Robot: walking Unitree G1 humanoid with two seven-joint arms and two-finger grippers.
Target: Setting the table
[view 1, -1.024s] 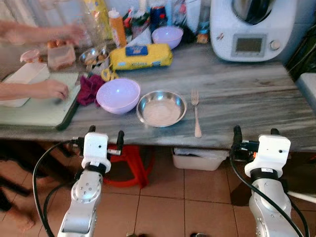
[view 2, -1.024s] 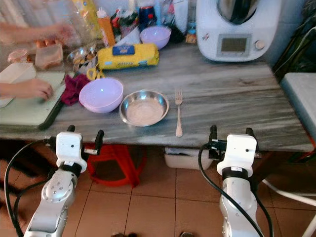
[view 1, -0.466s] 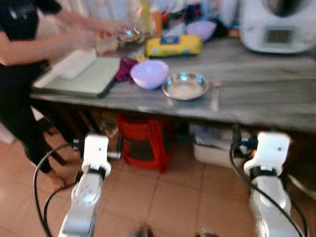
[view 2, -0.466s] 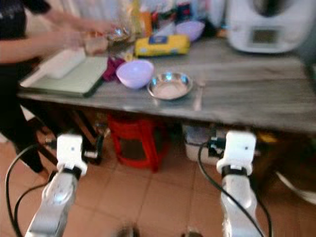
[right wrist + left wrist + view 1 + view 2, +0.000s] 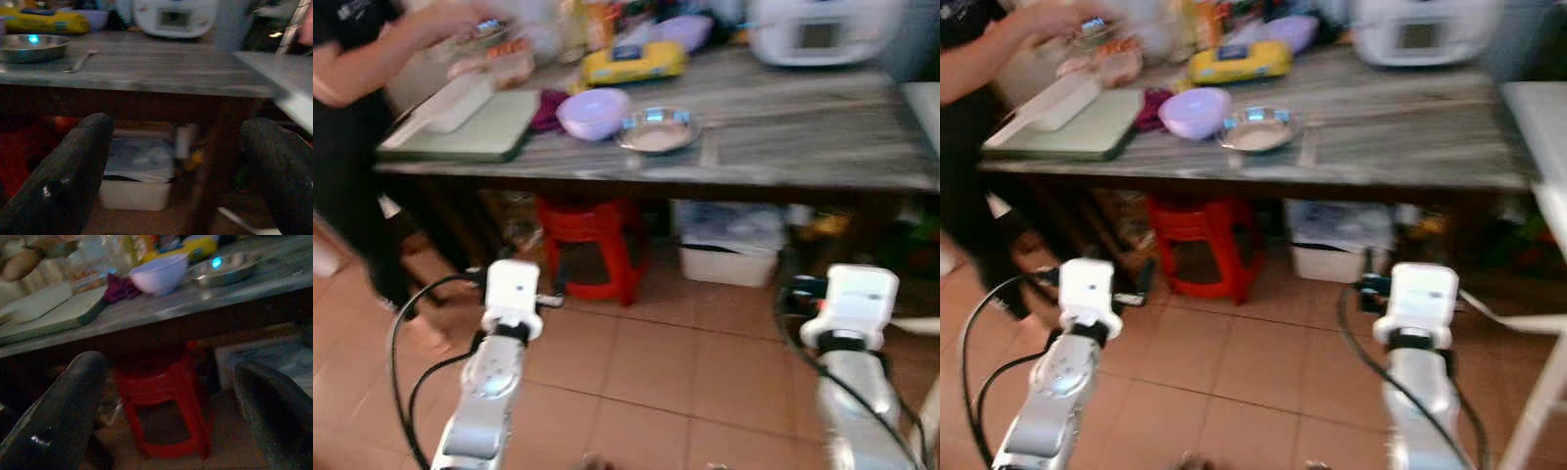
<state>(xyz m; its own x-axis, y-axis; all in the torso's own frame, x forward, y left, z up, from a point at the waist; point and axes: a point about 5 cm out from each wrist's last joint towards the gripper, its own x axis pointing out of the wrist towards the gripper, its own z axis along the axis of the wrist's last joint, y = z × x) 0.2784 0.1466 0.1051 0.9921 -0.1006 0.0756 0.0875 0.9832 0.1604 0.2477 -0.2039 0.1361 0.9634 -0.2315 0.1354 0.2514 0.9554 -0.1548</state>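
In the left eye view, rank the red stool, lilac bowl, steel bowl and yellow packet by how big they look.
1. Red stool, clearly largest.
2. Yellow packet and lilac bowl: too alike to separate; the packet lies farther back.
3. Steel bowl, slightly smaller, though blur makes this unsure.

No text could be read in these pictures.
The yellow packet point(image 5: 620, 63) on the table point(image 5: 822, 147) carried a blue label, but blur made its letters unreadable. The white kitchen machine point(image 5: 1417, 29) had a small display on its front, and no digits could be made out there, also not in the right wrist view. The person's black shirt point(image 5: 352, 14) showed a pale print near the top edge, too small and smeared to read.
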